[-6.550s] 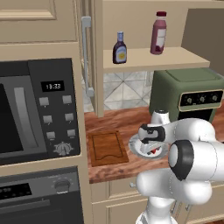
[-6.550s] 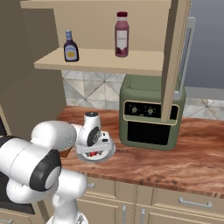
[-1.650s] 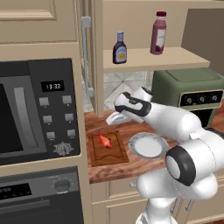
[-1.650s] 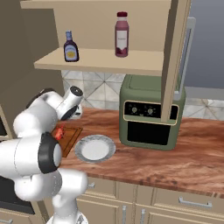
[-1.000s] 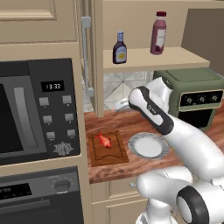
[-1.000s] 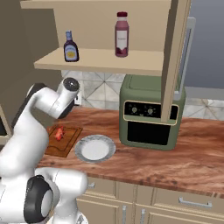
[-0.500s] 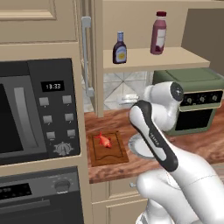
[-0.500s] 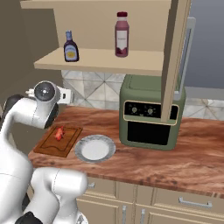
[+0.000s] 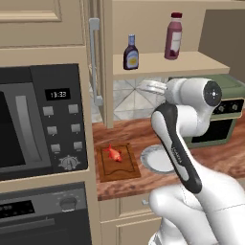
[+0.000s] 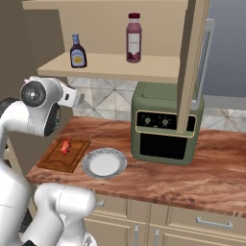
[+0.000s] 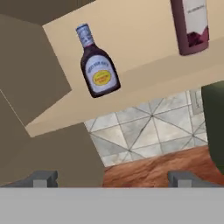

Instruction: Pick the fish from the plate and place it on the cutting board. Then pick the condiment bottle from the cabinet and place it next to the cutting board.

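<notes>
The red-orange fish (image 9: 113, 152) (image 10: 65, 145) lies on the brown cutting board (image 9: 119, 165) (image 10: 60, 161). Right of the board sits the round plate (image 9: 146, 156) (image 10: 104, 163), bare and partly behind my arm. In the open cabinet (image 9: 158, 64), the dark condiment bottle (image 9: 131, 52) (image 10: 77, 51) (image 11: 98, 65) stands upright on the shelf's left part. My gripper (image 9: 149, 86) (image 10: 78, 99) (image 11: 112, 178) hangs open and holds nothing, below the shelf edge and short of the bottle.
A taller maroon bottle (image 9: 173, 36) (image 10: 134, 37) stands further right on the shelf. The green toaster oven (image 10: 166, 127) sits on the wooden counter under it. The open cabinet door with its grey handle (image 9: 94, 62) and the microwave (image 9: 38, 115) flank the left.
The fish was carried from the plate and let go on the cutting board. Since then my arm has risen from the board, and the hand now faces the shelf.
</notes>
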Robot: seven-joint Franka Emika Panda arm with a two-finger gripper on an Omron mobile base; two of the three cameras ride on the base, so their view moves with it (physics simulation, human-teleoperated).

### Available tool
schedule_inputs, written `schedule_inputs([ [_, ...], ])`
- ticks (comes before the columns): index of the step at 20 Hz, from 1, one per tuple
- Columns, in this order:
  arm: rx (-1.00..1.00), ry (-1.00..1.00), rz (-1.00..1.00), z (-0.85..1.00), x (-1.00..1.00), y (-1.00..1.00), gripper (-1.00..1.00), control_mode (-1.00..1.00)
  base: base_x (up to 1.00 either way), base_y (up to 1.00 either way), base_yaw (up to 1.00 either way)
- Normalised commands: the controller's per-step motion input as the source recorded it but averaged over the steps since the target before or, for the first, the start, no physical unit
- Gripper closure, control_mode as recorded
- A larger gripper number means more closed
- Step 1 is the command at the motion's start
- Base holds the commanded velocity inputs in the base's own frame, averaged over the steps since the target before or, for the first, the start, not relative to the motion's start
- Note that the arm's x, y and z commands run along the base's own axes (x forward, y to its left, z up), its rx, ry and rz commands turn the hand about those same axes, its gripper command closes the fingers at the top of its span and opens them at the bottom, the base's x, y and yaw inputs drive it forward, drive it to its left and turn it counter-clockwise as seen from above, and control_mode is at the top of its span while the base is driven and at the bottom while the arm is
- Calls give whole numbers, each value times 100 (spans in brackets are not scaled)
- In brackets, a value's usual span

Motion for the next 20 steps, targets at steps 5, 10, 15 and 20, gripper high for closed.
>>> schedule_inputs([
  [5, 15, -19, -15, 62, -25, -29, -100, -100, 0, 0, 0],
  [10, 1, -17, 0, 16, -12, -2, -100, -100, 0, 0, 0],
  [15, 0, 12, 0, 8, 44, 0, -100, -100, 0, 0, 0],
  [20, 0, 35, -3, 32, 58, 0, -100, -100, 0, 0, 0],
])
